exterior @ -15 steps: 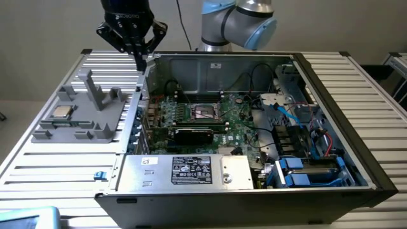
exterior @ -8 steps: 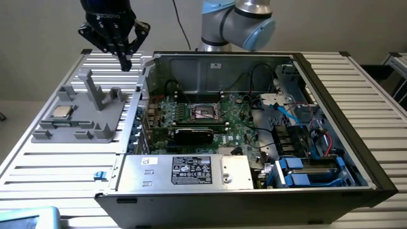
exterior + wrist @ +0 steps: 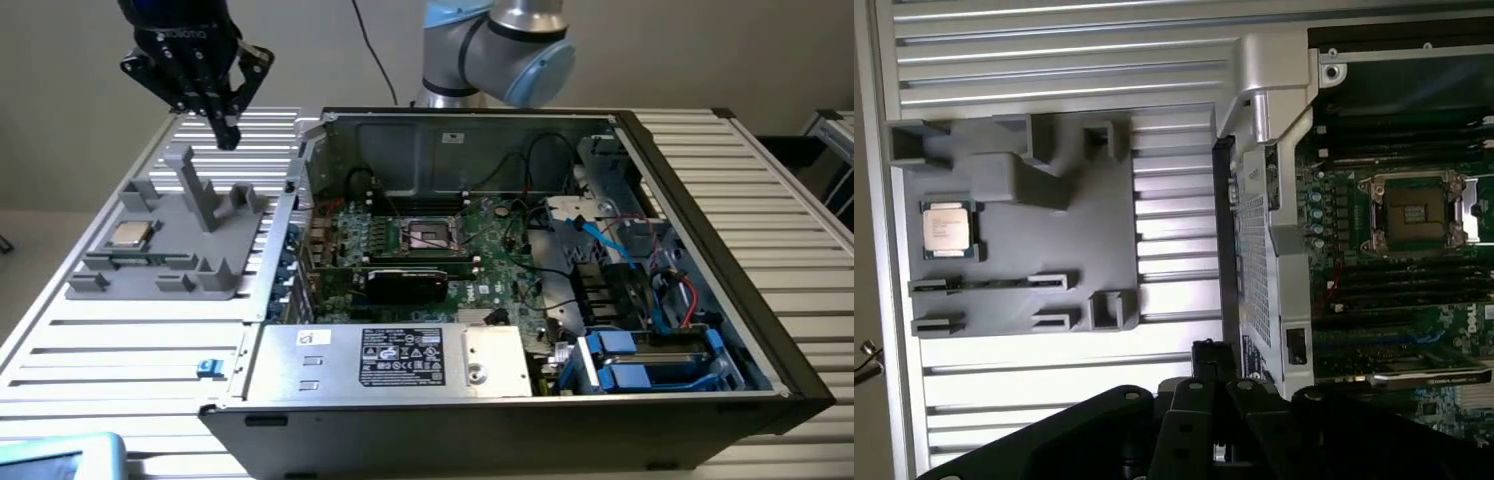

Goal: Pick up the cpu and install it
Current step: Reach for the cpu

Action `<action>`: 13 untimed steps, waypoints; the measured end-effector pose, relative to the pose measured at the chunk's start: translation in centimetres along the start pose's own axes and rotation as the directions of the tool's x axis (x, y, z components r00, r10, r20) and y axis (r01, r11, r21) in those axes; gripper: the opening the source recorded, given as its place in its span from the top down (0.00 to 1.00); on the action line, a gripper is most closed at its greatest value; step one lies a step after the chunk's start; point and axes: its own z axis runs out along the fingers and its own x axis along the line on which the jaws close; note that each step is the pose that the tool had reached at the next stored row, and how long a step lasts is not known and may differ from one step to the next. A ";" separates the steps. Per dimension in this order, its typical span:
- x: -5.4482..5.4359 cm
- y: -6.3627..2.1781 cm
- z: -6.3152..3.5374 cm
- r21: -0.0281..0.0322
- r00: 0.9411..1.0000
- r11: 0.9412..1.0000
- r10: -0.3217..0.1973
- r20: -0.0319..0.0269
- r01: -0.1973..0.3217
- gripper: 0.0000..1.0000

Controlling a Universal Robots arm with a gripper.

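The cpu (image 3: 130, 235) is a small silver square chip lying flat in a recess at the left end of the grey plastic fixture (image 3: 200, 262). In the wrist view the cpu (image 3: 947, 228) rests on the same fixture (image 3: 1054, 240). My gripper (image 3: 227, 135) hangs high above the fixture's far end, well clear of the chip, fingers shut together with nothing held. Its dark fingers (image 3: 1211, 355) point down over the slatted table. The dark square socket (image 3: 430, 235) with its metal frame sits on the motherboard inside the open computer case; in the wrist view the socket (image 3: 1414, 213) stands bare.
The open computer case (image 3: 694, 200) stands on the exterior view's right of the fixture, with its metal wall (image 3: 300, 190) between them. Upright grey posts (image 3: 200, 190) rise from the fixture. Blue drive bays (image 3: 641, 360) and cables fill the case's right side. The slatted table (image 3: 134, 350) runs toward the front.
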 end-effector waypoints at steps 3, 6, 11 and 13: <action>1.3 -0.09 -0.02 0.000 1.000 1.000 0.000 0.000 0.000 0.89; 2.7 -0.19 -0.04 0.000 1.000 1.000 0.000 0.000 0.000 0.89; 5.0 -0.35 -0.08 0.000 1.000 1.000 0.000 0.000 0.000 0.89; 5.8 -0.31 -0.07 0.000 1.000 1.000 0.000 0.000 0.000 0.89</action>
